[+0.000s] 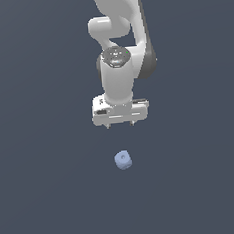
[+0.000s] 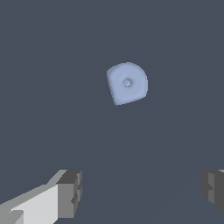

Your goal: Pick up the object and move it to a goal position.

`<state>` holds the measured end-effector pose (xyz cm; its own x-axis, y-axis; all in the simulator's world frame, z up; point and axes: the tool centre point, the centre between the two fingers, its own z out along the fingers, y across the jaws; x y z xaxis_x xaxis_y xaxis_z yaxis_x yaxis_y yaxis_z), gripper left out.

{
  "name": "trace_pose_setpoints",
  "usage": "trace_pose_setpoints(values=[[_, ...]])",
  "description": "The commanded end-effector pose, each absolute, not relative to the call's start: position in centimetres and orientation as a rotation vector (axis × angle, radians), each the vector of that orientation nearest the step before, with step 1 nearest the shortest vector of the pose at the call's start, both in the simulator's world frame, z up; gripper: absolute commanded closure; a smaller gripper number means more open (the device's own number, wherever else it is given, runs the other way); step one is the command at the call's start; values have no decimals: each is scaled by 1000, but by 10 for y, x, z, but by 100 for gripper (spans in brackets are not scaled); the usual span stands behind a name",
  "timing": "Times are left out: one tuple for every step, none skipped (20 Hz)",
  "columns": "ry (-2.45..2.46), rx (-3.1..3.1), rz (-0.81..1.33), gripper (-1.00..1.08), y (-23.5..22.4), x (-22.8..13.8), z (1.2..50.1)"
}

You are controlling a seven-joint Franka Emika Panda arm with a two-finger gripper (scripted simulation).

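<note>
Exterior view: the white arm reaches down from the top of the frame, its gripper pointing downward with two short fingertips spread apart and nothing between them. The block, pale blue with rounded edges, lies on the dark grey floor below the gripper and apart from it, roughly in line with the gap between the fingers. Wrist view: the block shows one face bearing a small dot; both fingers appear at the frame's edge, set wide, far wider than the block, and clear of it.
</note>
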<state>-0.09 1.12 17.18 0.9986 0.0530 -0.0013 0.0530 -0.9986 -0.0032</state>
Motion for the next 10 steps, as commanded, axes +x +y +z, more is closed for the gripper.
trace_pose_setpoints(values=[[-83, -3137, 2, -92, 11, -1, 172], [-83, -3137, 2, -92, 12, -1, 172], [-83, -3136, 0, -92, 13, 0, 173], [-83, -3135, -2, -92, 16, 1, 174], [-83, -3132, -5, -92, 19, 2, 175], [-84, -3130, -9, -92, 24, 3, 177], [-84, -3127, -12, -92, 28, 4, 178], [-84, -3125, -15, -92, 32, 6, 180], [-85, -3123, -17, -92, 34, 6, 181], [-85, -3122, -18, -92, 36, 7, 181]])
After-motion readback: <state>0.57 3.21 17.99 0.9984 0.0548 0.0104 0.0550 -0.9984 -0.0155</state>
